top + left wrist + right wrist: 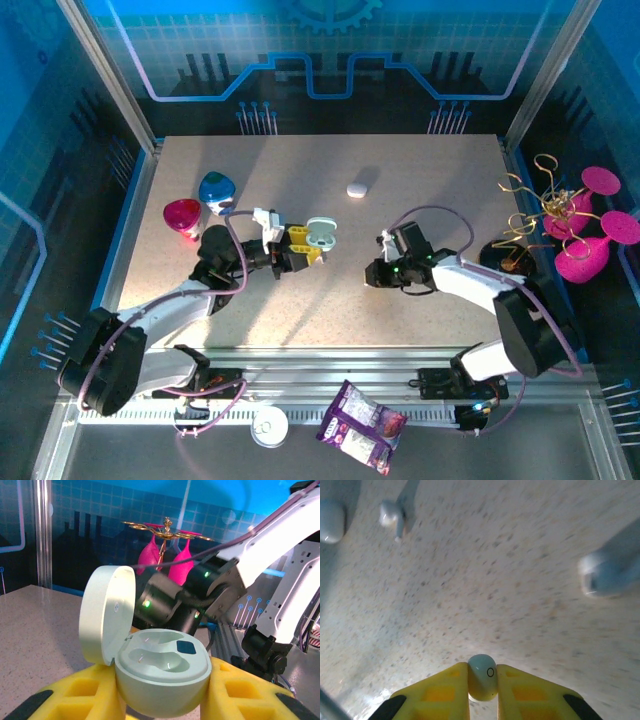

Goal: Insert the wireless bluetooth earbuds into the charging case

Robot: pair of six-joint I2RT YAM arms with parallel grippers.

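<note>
Earbud [482, 677], white-grey: right wrist view, we log it pinched in the right gripper [482, 670] over the tabletop [495, 595]; loose earbuds [392, 514] lie beyond. Left wrist view: left gripper [162, 695] clamps the open mint charging case [160, 672]. Top view: both grippers near mid-tabletop, apart.

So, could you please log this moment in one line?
left gripper: grips open mint case | right gripper: grips earbud | case slots empty
</note>
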